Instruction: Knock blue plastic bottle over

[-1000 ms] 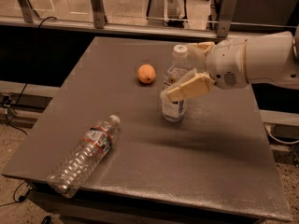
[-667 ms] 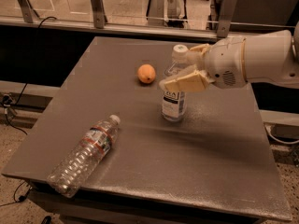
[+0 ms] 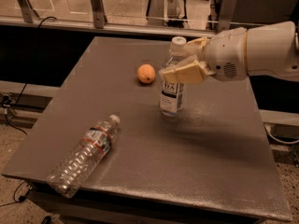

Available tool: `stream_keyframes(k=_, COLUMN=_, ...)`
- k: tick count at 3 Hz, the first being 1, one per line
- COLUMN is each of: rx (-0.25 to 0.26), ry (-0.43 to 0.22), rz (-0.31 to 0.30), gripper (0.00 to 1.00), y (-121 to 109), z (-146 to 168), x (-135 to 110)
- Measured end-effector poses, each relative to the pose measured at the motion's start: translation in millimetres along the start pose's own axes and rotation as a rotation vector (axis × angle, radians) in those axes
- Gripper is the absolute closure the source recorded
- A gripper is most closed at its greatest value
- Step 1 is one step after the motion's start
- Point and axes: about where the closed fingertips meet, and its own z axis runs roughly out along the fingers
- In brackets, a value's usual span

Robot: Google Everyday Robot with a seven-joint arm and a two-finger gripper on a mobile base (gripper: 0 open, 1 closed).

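- Blue plastic bottle [image 3: 171,97] is held upright in the gripper just above the dark grey table [image 3: 210,148], a little behind the middle of the top and toward its right half. Its white cap [image 3: 178,42] is on, and the white-and-dark label faces me.
- From the camera view, the gripper [image 3: 175,59] comes in from the right at the height of the bottle's shoulder, on the end of a bulky white arm [image 3: 261,50] held roughly level over the table.
- I read the gripper as closed on the bottle: its two beige fingers are holding it. The near finger [image 3: 184,73] crosses in front of the bottle's upper body just above the label, and the far finger [image 3: 198,43] sits just right of the cap, behind the neck.
- Both fingers touch the plastic.
- An orange fruit [image 3: 146,73] lies on the table just left of the bottle, apart from it.
- A ribbed, crinkled clear bottle [image 3: 84,155] with a red-and-white label lies on its side near the front left corner, cap pointing toward the table's middle, well apart from the upright bottle.
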Motion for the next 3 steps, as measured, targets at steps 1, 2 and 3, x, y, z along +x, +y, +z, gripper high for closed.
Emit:
stream_keyframes(k=1, rx=0.046, ry=0.06, rz=-0.031, gripper=1.0, y=-9, z=-10, x=-25)
stream_keyframes(k=2, rx=0.088, ry=0.213, rz=-0.099, gripper=1.0, y=2, z=-29, x=-59)
stream_keyframes(k=3, rx=0.051, ry=0.359, rz=-0.116, gripper=1.0, y=10, z=-29, x=-83)
